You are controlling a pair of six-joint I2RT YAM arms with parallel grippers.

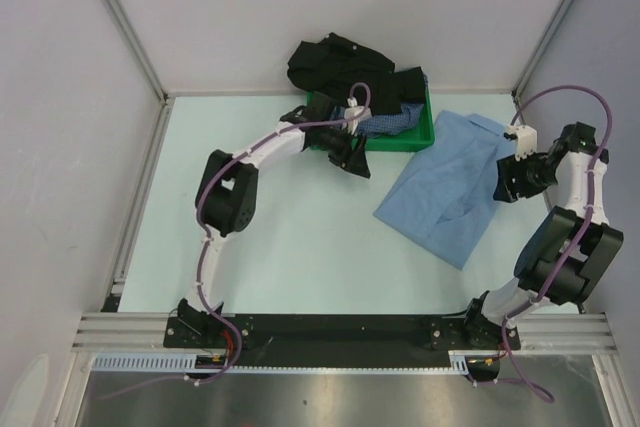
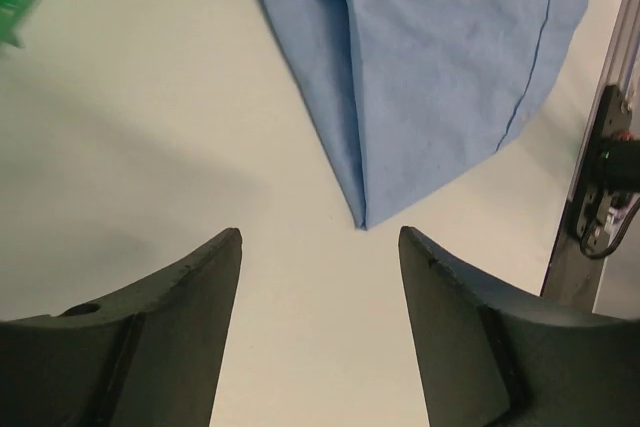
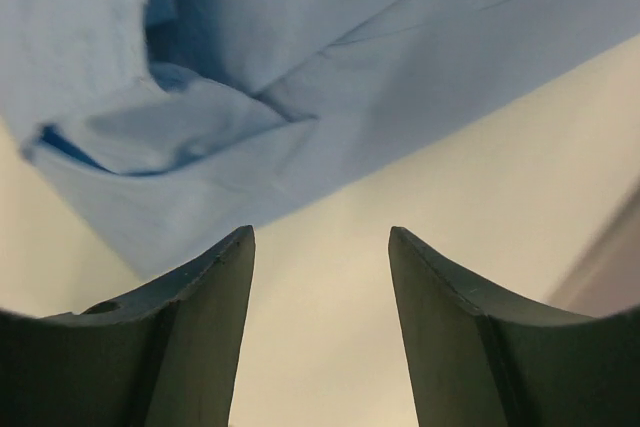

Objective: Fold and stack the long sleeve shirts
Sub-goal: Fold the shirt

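1. We find the light blue shirt [image 1: 450,192] lying flat on the bench [image 1: 290,247], in its right half and nearer the far edge than the near edge. It lies diagonally, and its collar end points toward the far right corner.
2. We see the shirt's far left edge just beside the right end of the green tray [image 1: 425,137], which stands at the middle of the bench's far edge.
3. We note the black shirt [image 1: 335,62] heaped over the tray's far rim, and the dark-blue checked shirt [image 1: 385,125] bunched inside the tray.
4. The left fingers [image 1: 357,161] hang over the bench just in front of the tray, left of the light blue shirt. In the left wrist view they stand apart with only bare bench between them. A pointed corner of the shirt [image 2: 420,67] lies just ahead of the gap, not touched.
5. The right fingers [image 1: 510,185] hang at the shirt's right edge. In the right wrist view they stand apart and grip nothing. Rumpled shirt cloth [image 3: 200,137] lies just beyond the left finger's tip.
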